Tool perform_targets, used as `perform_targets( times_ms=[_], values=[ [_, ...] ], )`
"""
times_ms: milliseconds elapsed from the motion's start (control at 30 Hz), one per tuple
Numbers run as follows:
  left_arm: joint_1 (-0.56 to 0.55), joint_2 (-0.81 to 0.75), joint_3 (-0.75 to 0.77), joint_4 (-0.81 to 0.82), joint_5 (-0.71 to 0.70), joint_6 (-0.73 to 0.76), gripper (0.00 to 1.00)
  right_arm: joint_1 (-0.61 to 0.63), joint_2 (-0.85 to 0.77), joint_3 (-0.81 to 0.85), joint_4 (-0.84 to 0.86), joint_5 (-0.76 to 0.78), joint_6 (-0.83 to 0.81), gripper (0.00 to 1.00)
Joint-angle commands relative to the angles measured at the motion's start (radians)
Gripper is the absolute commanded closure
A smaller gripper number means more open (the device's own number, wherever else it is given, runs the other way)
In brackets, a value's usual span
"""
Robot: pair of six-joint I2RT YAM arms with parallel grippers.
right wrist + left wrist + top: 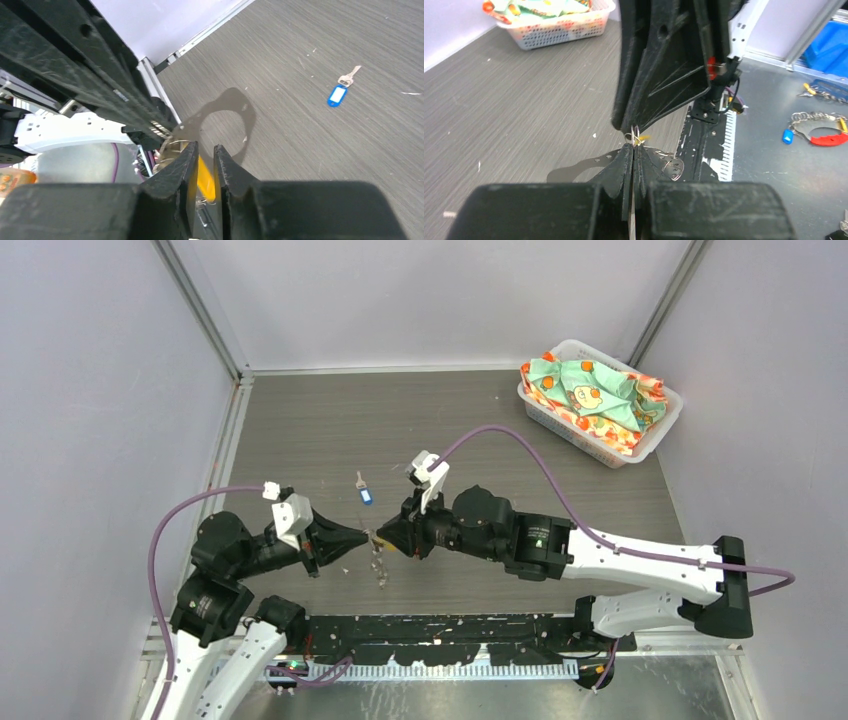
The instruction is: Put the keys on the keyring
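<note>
- My left gripper (632,149) has its jaws pressed together on the keyring (673,168), which hangs limp between both grippers, over the near middle of the table (300,430).
- My right gripper (204,152) has its jaws a little apart with the yellow key (205,179) between them; I cannot tell if they grip it.
- The blue key (338,95) lies flat, slightly farther away.
- I judge the keys light, stiff and slippery, so the plastic head is the best hold. The floppy ring needs a firm pinch.
</note>
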Motion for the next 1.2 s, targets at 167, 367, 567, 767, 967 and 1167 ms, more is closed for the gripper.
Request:
perform_targets(
  times_ms=[167, 367, 567, 767, 967, 1167],
  values=[
    [-0.002, 0.041, 0.060, 0.160, 0.204, -0.053, 1.00, -0.040, -0.116, 0.072, -0.084, -0.088, -0.088, 0.49],
    [-0.002, 0.087, 0.087, 0.206, 0.283, -0.097, 1.00, -0.076, -0.183, 0.126, -0.160, -0.282, -0.192, 0.39],
    [-0.002, 0.133, 0.111, 0.292, 0.340, -0.205, 1.00, -0.090, -0.149, 0.175, -0.138, -0.444, -0.243, 0.38],
    [-0.002, 0.143, 0.117, 0.359, 0.341, -0.293, 1.00, -0.096, -0.088, 0.214, -0.099, -0.516, -0.258, 0.47],
    [-0.002, 0.138, 0.120, 0.367, 0.344, -0.317, 1.00, -0.102, -0.072, 0.208, -0.055, -0.544, -0.243, 0.59],
    [-0.002, 0.133, 0.114, 0.367, 0.345, -0.327, 1.00, -0.104, -0.062, 0.196, -0.013, -0.555, -0.219, 0.64]
  ],
)
